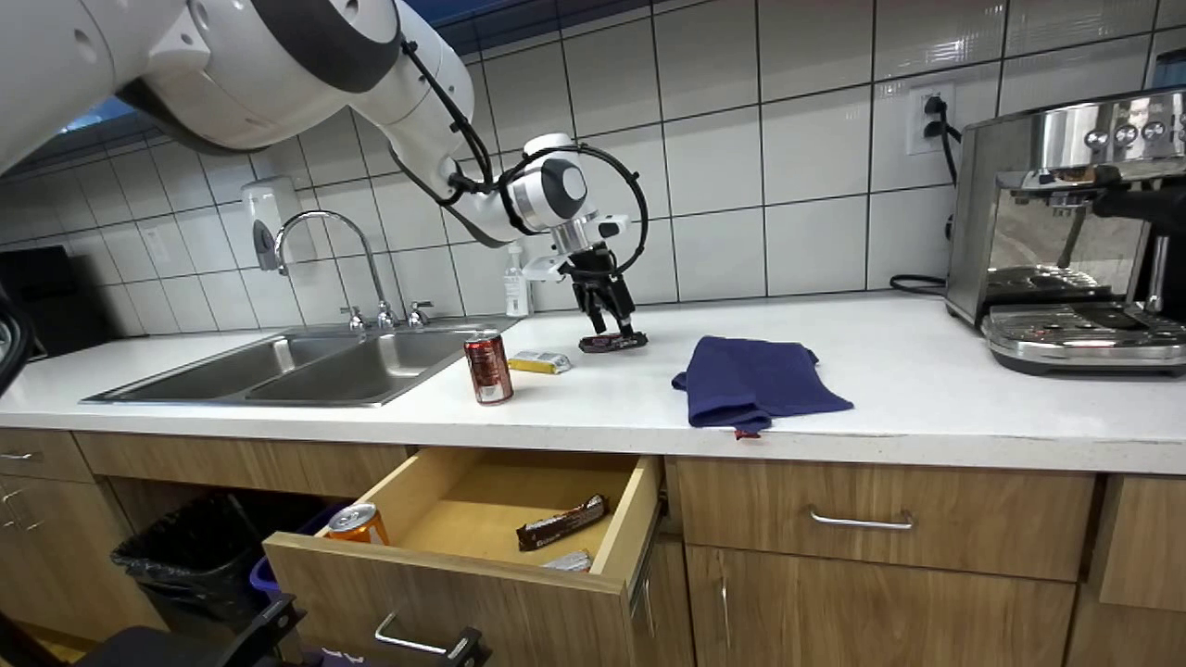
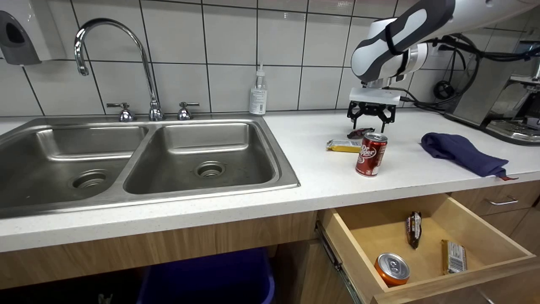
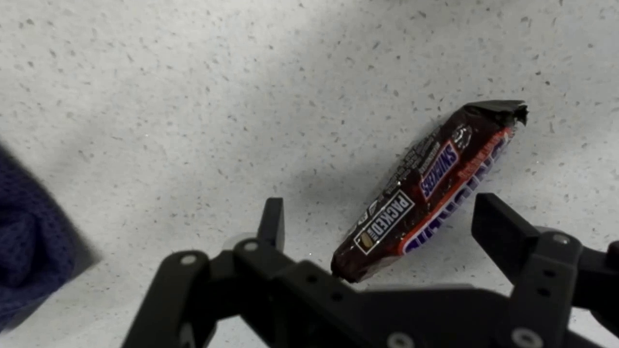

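Note:
My gripper is open and holds nothing; it shows in both exterior views (image 1: 612, 326) (image 2: 368, 128) and in the wrist view (image 3: 378, 205). It points down just above a dark brown Snickers bar (image 3: 420, 193) on the white counter. The bar lies diagonally between the spread fingers in the wrist view, its lower end near the left finger's linkage; I see no grip on it. It also shows in both exterior views (image 1: 613, 343) (image 2: 360, 133). A yellow-wrapped bar (image 1: 539, 362) (image 2: 344, 146) and a red Dr Pepper can (image 1: 488, 368) (image 2: 371, 155), upright, stand nearby.
A folded blue cloth (image 1: 755, 380) (image 3: 29, 241) lies beside the gripper. An open drawer (image 1: 482, 500) below holds an orange can (image 2: 392, 269), a dark bar (image 2: 414, 229) and a yellow-wrapped bar (image 2: 455, 256). A sink (image 2: 139, 156), soap bottle (image 2: 258, 99) and espresso machine (image 1: 1093, 232) flank the area.

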